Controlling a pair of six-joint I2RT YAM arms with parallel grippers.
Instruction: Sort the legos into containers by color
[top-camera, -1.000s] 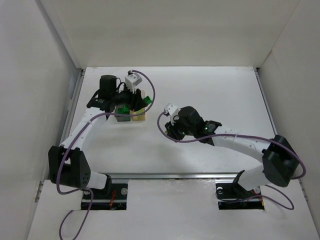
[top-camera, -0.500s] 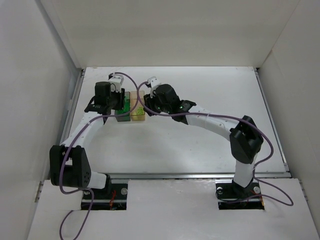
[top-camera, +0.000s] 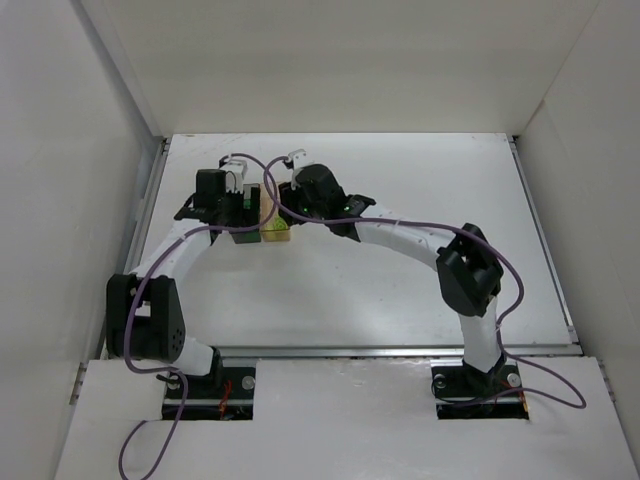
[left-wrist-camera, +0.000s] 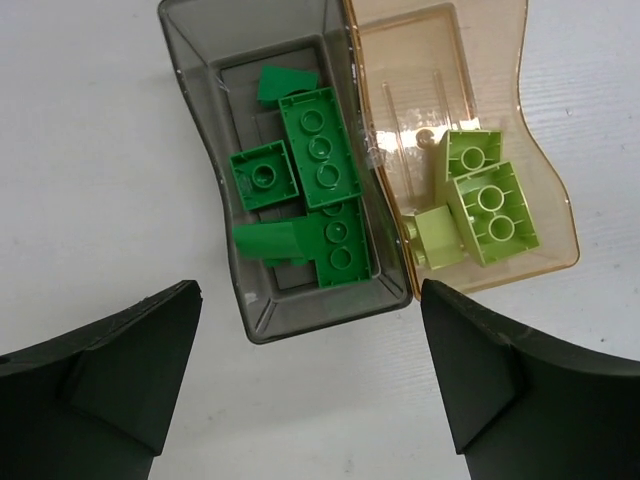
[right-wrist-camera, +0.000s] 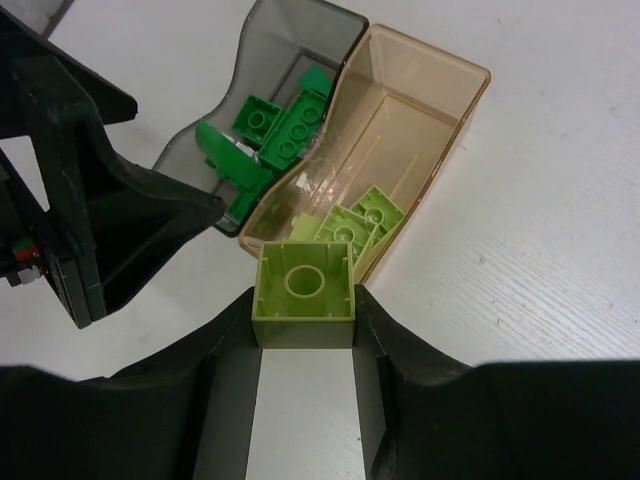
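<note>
Two YAM arms meet over the sorting boxes at the left rear of the white table (top-camera: 430, 190). From the top cam you get only the big picture: the left gripper (top-camera: 240, 202) and right gripper (top-camera: 283, 208) crowd over the joined pair, hiding most of the smoky grey box (top-camera: 243, 237) and amber box (top-camera: 276, 237). Contents are only partly readable from there. The left wrist cam fills that in. The left gripper (left-wrist-camera: 308, 300) hangs above both boxes w/ jaws spread wide and nothing between them, and you look straight down into the grey box (left-wrist-camera: 215, 170), which holds approx. five dark green legos (left-wrist-camera: 320, 150). In the amber box (left-wrist-camera: 430, 80) beside it are three pale yellow-green legos (left-wrist-camera: 490, 210), bunched at one end. That view shows no sign of the brick in transit. Only the right wrist cam does: the right gripper (right-wrist-camera: 305, 300) is clamped on one pale yellow-green brick (right-wrist-camera: 305, 292), hollow underside facing the camera, at the near end of the amber box (right-wrist-camera: 415, 110). How high above the rim, you can't tell.
</note>
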